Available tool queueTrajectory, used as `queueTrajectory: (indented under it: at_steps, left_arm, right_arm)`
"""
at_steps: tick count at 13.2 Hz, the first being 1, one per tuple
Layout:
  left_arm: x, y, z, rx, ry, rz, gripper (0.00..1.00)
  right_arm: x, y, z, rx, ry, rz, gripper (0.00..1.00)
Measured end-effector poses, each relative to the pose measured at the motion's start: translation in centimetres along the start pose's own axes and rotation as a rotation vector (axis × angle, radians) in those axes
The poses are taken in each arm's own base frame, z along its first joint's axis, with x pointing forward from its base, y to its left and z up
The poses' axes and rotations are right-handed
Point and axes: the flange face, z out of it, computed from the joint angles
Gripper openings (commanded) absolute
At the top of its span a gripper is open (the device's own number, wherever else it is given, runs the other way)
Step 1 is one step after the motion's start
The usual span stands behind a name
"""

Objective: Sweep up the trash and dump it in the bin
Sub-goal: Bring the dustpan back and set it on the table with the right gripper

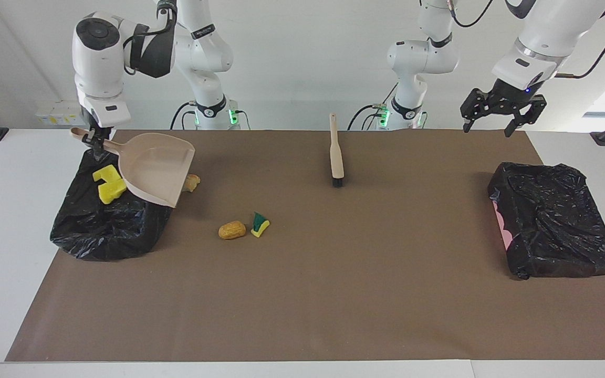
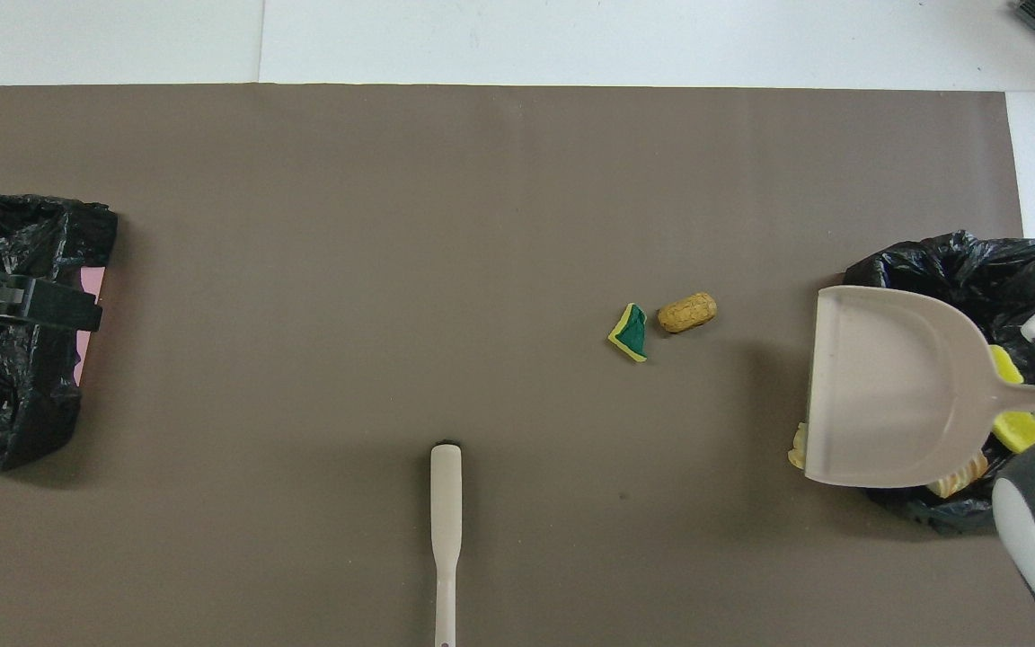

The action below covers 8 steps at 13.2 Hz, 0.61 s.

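Facing view: at upper left of the frame, the right gripper is clamped on the handle of a beige dustpan, which hangs roughly level over the black-lined bin at the left of the frame, its open mouth turned toward the frame's centre. Two yellow sponge bits lie inside this bin, just left of the pan. A bread-like lump shows at the pan's right edge, on the brown mat beside the bin. Lower, left of centre, an orange-brown lump and a green-and-yellow sponge wedge lie close together on the mat. A brush lies at upper centre, bristles toward the bottom of the frame. At upper right, the left gripper hangs with its jaws spread wide and empty, above a second black-lined bin. Overhead view: the dustpan covers much of the bin at the right edge; yellow sponge and part of a striped lump show at the pan's rim. The wedge and lump sit right of centre, the brush at bottom centre, and the left gripper over the second bin at the left edge.
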Motion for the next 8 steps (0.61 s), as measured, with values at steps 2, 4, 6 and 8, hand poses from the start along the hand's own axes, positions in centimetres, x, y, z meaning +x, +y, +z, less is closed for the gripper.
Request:
queueTrajectory:
  at_steps: [2, 4, 6, 8]
  left_arm:
    - [0.0, 0.0, 0.0, 0.0, 0.0, -0.001, 1.0]
    - [0.0, -0.4, 0.0, 0.0, 0.0, -0.007, 1.0]
    - [-0.1, -1.5, 0.0, 0.001, 0.0, -0.029, 1.0]
    - [-0.3, -3.2, -0.1, 0.0, 0.001, -0.058, 1.0]
  right_arm:
    - [4.8, -0.2, 0.1, 0.035, 0.057, 0.112, 0.0]
    - [9.2, -0.5, 0.2, 0.091, 0.114, 0.242, 0.0]
    - [13.6, -0.7, 0.6, 0.158, 0.152, 0.398, 0.0]
    - [17.7, -0.9, 0.3, 0.206, 0.166, 0.564, 0.0]
